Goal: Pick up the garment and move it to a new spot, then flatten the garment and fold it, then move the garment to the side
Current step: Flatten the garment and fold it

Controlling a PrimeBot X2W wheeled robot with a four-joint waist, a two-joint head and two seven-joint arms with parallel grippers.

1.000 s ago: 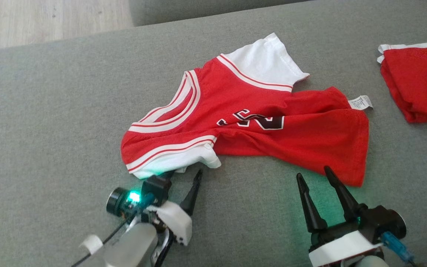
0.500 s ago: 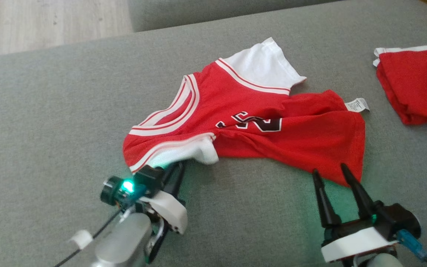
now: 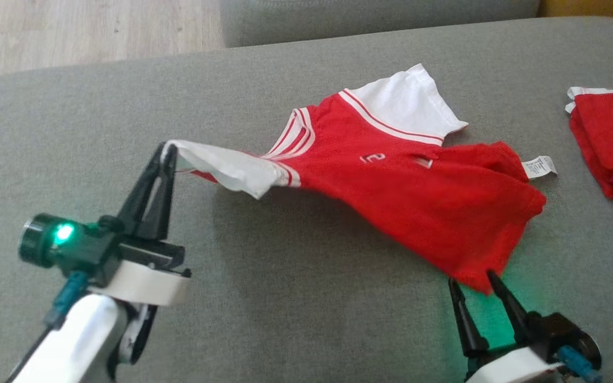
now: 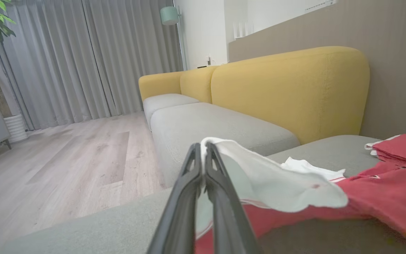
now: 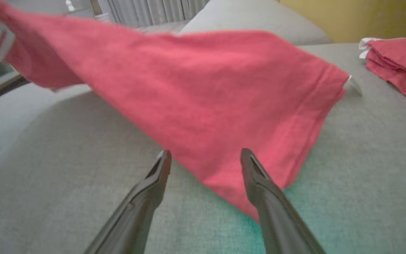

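**A:** Two grippers, two jobs. The left gripper (image 3: 167, 151) is clamped on the white cotton sleeve (image 3: 226, 166) of the red-and-white basketball jersey (image 3: 391, 181). That end hangs lifted, while the rest lies on the grey woven sofa cushion (image 3: 285, 308).

**B:** And the right gripper (image 3: 471, 279)?

**A:** Spread wide, holding nothing. The jersey's red hem corner (image 5: 224, 183) lies between its fingers (I'd push deeper before closing, to catch both layers). Then raise both ends level, or the cloth will likely drag and bunch.

**B:** Room to lay it out?

**A:** Bare cushion on the left. A folded red cloth pile (image 3: 610, 143) sits well apart on the right. Beyond are a pale wood plank floor (image 3: 72, 32), a yellow upholstered sofa back (image 4: 287, 88) and grey curtains (image 4: 83, 60).
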